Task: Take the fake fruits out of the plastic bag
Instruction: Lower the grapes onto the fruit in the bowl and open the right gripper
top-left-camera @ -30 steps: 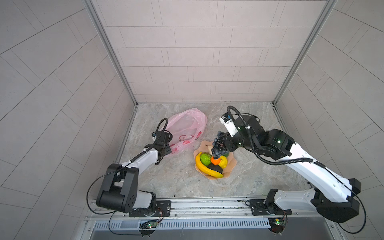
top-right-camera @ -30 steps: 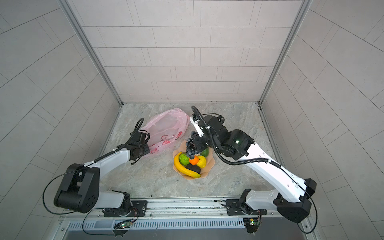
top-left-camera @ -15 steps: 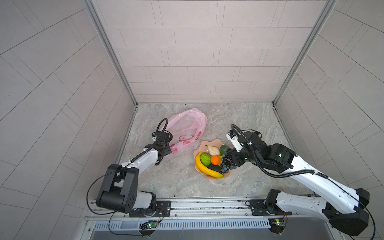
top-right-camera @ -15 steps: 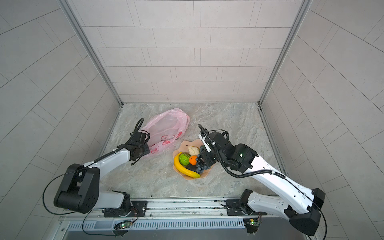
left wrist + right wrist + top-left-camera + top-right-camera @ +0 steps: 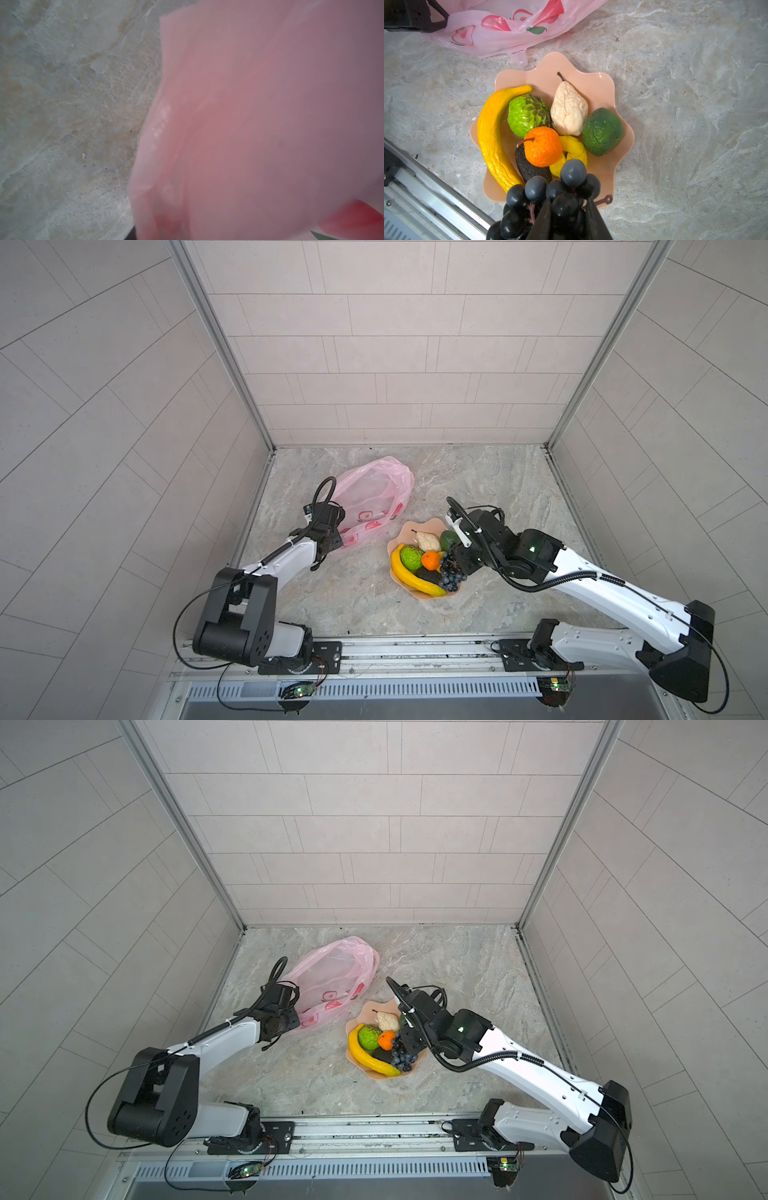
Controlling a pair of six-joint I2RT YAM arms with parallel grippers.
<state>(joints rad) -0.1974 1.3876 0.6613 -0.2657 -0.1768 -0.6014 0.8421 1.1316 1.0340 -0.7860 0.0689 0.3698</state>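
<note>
Plastic bag (image 5: 376, 493): thin translucent pink film with red printed marks, lying slack and crumpled on the grey marbled surface (image 5: 498, 489), just beside the peach scalloped bowl (image 5: 593, 83); left hand (image 5: 334, 540) at the bag's near edge, with film veiling its wrist view, so whether it grips cannot be told; right hand (image 5: 569, 200) closed narrowly on the dark grape bunch (image 5: 535, 189) at the bowl's rim; in the bowl: banana (image 5: 492, 135), bumpy green fruit (image 5: 527, 115), orange (image 5: 543, 148), cream pear (image 5: 569, 112), lemon-like fruit (image 5: 575, 148), dark avocado (image 5: 529, 166), smooth green fruit (image 5: 602, 132).
</note>
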